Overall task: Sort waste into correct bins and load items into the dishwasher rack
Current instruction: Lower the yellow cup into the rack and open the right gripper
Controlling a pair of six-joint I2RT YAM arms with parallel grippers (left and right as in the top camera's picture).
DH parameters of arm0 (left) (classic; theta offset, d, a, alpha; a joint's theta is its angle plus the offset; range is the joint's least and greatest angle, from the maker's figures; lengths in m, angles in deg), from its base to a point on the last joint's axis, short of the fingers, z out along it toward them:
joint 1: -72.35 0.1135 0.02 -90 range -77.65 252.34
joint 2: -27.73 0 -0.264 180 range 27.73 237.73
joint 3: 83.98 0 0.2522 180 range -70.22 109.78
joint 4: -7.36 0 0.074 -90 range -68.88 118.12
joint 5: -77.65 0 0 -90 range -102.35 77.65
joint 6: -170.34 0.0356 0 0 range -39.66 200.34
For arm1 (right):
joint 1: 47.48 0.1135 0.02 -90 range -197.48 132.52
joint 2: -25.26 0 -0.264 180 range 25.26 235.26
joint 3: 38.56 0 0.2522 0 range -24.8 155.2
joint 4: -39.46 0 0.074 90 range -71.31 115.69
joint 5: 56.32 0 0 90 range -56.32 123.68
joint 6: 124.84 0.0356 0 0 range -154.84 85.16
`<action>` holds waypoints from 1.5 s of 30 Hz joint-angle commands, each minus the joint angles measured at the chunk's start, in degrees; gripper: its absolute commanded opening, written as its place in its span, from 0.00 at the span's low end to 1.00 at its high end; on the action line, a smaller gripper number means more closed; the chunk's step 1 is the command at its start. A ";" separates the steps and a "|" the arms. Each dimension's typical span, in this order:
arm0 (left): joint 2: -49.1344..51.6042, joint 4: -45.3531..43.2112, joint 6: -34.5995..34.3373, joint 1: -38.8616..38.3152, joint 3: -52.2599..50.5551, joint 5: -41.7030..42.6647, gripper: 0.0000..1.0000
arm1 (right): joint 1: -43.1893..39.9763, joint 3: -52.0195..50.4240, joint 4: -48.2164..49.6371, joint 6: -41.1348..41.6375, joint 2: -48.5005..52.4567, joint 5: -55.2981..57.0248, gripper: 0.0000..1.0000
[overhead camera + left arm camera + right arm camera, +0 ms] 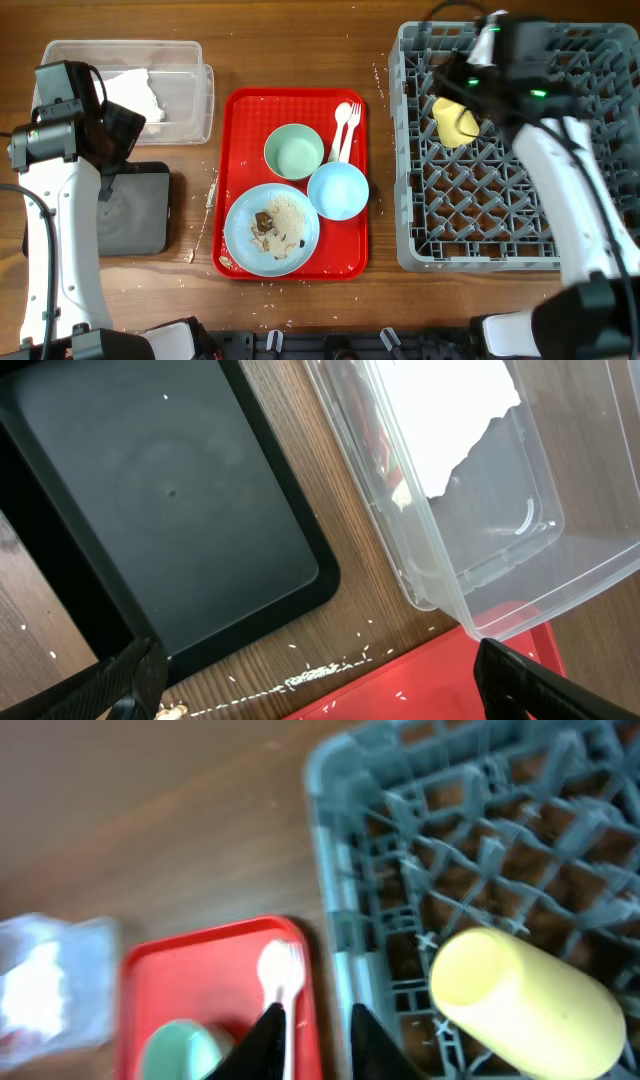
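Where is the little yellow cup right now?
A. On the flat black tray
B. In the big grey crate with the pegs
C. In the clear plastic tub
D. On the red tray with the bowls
B: the yellow cup lies among the pegs near the upper left corner of the grey rack, well clear of the tray and both bins.
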 commanded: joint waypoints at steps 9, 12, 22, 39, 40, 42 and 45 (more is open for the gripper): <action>-0.61 0.00 -0.76 0.22 0.20 -0.94 1.00 | -2.45 -0.09 -3.13 4.98 9.70 11.52 0.12; -0.61 0.00 -0.76 0.22 0.20 -0.94 1.00 | -4.26 -0.09 -6.64 5.22 9.60 11.54 0.04; -0.61 0.00 -0.76 0.22 0.20 -0.94 1.00 | -5.51 0.07 -11.98 5.95 -0.63 9.22 0.04; -0.61 0.00 -0.79 0.22 0.20 -0.94 1.00 | 4.26 0.07 3.30 3.21 6.47 18.43 0.07; -0.61 0.00 -0.76 0.22 0.20 -0.94 1.00 | 3.91 0.07 3.43 3.52 7.87 18.43 0.06; -0.61 0.00 -0.76 0.22 0.20 -0.94 1.00 | 3.28 0.07 3.15 3.50 10.03 18.64 0.05; -0.61 0.00 -0.76 0.22 0.20 -0.94 1.00 | 2.23 0.07 0.70 4.35 10.86 19.08 0.04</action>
